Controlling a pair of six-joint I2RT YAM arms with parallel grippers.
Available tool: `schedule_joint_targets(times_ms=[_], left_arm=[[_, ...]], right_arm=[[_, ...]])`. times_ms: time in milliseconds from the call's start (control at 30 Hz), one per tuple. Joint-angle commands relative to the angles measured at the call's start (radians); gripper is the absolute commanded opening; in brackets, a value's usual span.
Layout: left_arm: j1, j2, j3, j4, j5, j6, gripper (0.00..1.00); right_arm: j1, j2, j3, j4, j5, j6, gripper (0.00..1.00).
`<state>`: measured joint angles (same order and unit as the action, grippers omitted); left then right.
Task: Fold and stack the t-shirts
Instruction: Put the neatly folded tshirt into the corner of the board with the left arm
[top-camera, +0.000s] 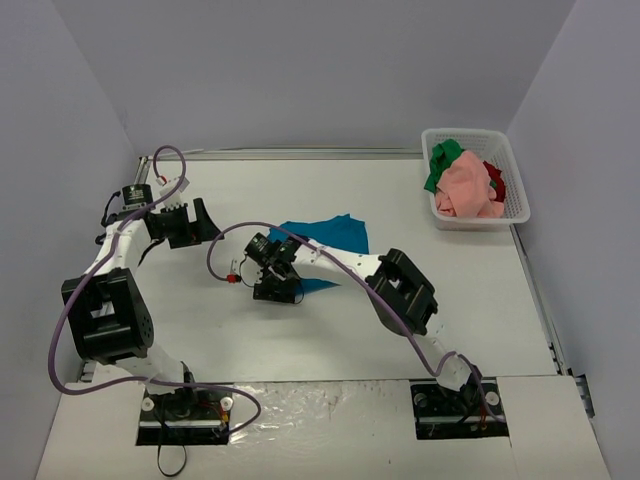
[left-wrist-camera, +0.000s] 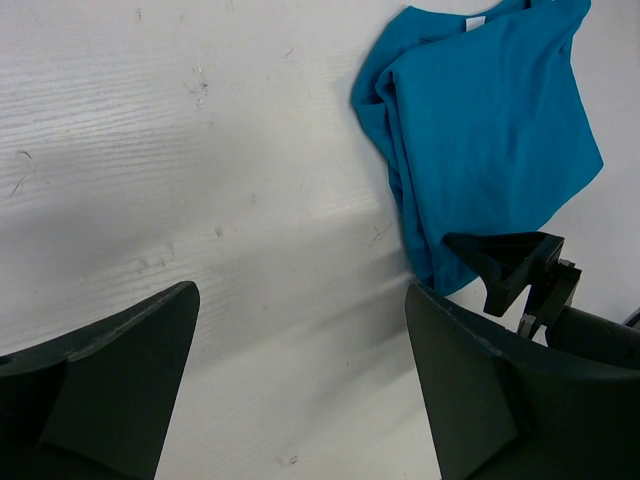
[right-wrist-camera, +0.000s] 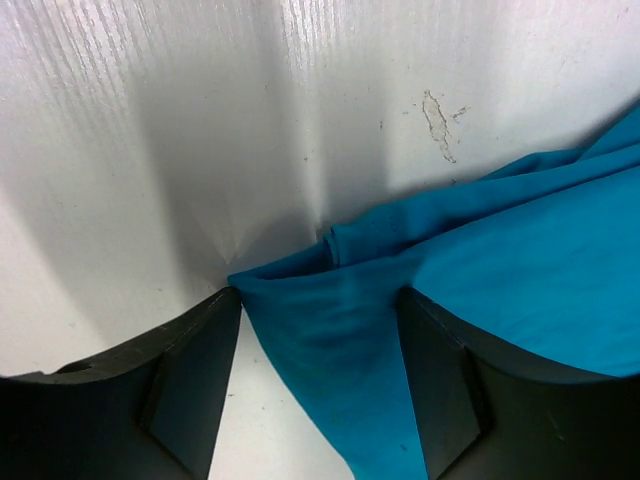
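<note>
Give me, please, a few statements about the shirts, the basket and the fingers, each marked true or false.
1. The teal-blue shirt lies on the table, outside the basket. True.
2. The left fingers hold a shirt. False: they stand open over bare table with nothing between them.
3. The basket is empty. False: it holds the pink shirt, the green shirt and the red shirt, all crumpled.
4. A corner of the teal-blue shirt lies between the right fingers. True.
</note>
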<state>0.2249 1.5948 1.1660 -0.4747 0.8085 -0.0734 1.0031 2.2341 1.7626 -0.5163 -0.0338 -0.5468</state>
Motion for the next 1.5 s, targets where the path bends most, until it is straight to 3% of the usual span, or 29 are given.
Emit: schedule_joint_targets(times_ms=[0, 133, 167, 267, 500, 700, 900, 1000, 1200, 1467], left_arm=[[0.01, -0.059, 0.006, 0.021, 0.017, -0.009, 0.83], [0.01, -0.065, 0.001, 0.019, 0.021, -0.009, 0.84], [0.008, -0.065, 0.001, 0.022, 0.021, -0.009, 0.84], [0.008, -0.062, 0.0, 0.022, 0.02, -0.011, 0.84], [0.008, -0.053, -0.002, 0.015, 0.04, -0.005, 0.84], [0.001, -0.023, 0.014, -0.002, 0.171, -0.031, 0.88], [-0.024, 0.062, 0.017, 0.085, 0.319, -0.183, 0.97], [-0.062, 0.099, 0.017, 0.119, 0.336, -0.229, 0.94], [-0.117, 0.194, -0.02, 0.324, 0.356, -0.472, 0.94], [-0.214, 0.29, -0.054, 0.455, 0.348, -0.638, 0.94]], right_arm=[[0.008, -0.025, -0.031, -0.056, -0.038, -0.01, 0.61], [0.008, -0.028, -0.049, -0.065, -0.041, -0.031, 0.57], [0.008, -0.022, -0.049, -0.064, -0.032, -0.031, 0.44], [0.002, -0.004, -0.042, -0.065, -0.014, -0.027, 0.21], [-0.008, 0.018, -0.017, -0.065, 0.009, -0.028, 0.01], [-0.024, 0.009, 0.04, -0.07, 0.04, -0.031, 0.0], [-0.046, 0.002, 0.136, -0.088, 0.092, -0.036, 0.0], [-0.05, 0.009, 0.167, -0.103, 0.1, -0.041, 0.0], [-0.054, 0.073, 0.242, -0.14, 0.087, -0.031, 0.0], [-0.05, 0.128, 0.29, -0.168, 0.081, -0.031, 0.0]])
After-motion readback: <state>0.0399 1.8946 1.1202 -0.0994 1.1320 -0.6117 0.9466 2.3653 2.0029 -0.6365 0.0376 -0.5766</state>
